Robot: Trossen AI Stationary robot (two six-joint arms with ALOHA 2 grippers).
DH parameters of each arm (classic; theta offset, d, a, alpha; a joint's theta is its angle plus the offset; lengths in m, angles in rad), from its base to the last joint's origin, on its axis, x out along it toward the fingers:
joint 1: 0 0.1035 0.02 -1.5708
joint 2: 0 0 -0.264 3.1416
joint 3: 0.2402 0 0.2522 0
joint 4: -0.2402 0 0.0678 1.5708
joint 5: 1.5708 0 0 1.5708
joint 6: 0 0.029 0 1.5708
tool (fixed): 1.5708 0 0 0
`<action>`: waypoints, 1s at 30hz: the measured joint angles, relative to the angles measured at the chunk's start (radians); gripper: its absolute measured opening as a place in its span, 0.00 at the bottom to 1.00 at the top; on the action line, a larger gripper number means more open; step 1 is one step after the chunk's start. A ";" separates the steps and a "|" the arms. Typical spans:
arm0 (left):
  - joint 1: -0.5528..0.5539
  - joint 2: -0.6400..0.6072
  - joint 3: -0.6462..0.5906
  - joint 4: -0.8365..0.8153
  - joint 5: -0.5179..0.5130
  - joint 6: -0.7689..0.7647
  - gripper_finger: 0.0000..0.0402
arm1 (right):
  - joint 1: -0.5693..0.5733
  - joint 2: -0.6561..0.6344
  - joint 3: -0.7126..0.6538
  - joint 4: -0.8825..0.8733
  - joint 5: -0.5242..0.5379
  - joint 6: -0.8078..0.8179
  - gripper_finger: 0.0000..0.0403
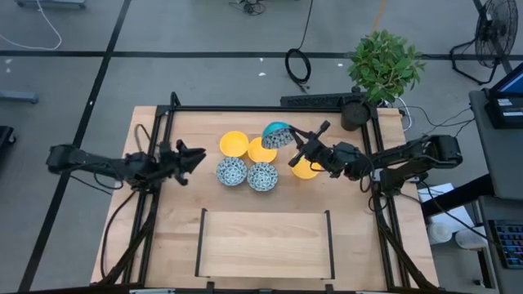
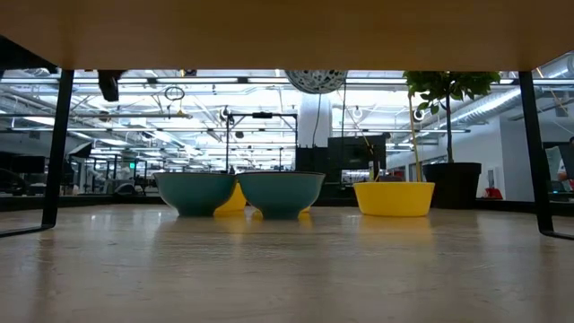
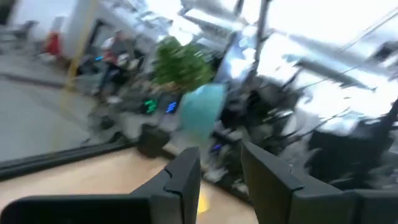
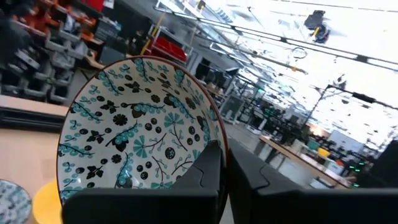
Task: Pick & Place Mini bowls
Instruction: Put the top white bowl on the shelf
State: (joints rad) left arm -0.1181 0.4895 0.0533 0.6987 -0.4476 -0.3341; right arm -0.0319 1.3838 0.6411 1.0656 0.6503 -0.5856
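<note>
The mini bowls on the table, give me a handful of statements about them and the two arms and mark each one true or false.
1. The right tool holds a patterned bowl by its rim, lifted and tilted. True.
2. Two patterned bowls sit side by side on the table. True.
3. The left tool is gripping a yellow bowl. False: it is open and holds nothing, off to the left of the bowls.
4. All three yellow bowls are stacked in one pile. False: in the high view they sit apart, one at the left, one in the middle, one under the right arm.
5. The potted plant stands at the table's far right corner. True.
</note>
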 joint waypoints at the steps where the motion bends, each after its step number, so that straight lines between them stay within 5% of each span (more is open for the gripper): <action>1: 0.000 0.048 0.018 0.000 -0.025 0.010 0.34 | 0.000 0.001 0.000 -0.002 0.001 0.004 0.00; 8: 0.000 0.416 0.270 0.001 -0.182 0.213 0.59 | 0.000 0.001 0.000 0.001 0.002 0.000 0.00; 13: 0.000 0.662 0.488 -0.024 -0.183 0.450 0.71 | -0.001 0.001 0.000 0.008 0.009 -0.013 0.00; 21: 0.000 0.945 0.738 -0.060 -0.223 0.639 0.74 | -0.002 0.001 0.000 0.007 0.032 -0.041 0.00; 25: 0.018 1.039 0.810 -0.061 -0.339 0.707 0.74 | -0.002 0.001 0.000 0.007 0.029 -0.055 0.00; 30: 0.055 1.111 0.860 -0.061 -0.349 0.722 0.74 | 0.000 0.001 0.000 0.008 0.029 -0.055 0.00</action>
State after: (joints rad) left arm -0.0631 1.6004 0.9133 0.6374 -0.7966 0.3874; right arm -0.0321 1.3846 0.6411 1.0733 0.6796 -0.6411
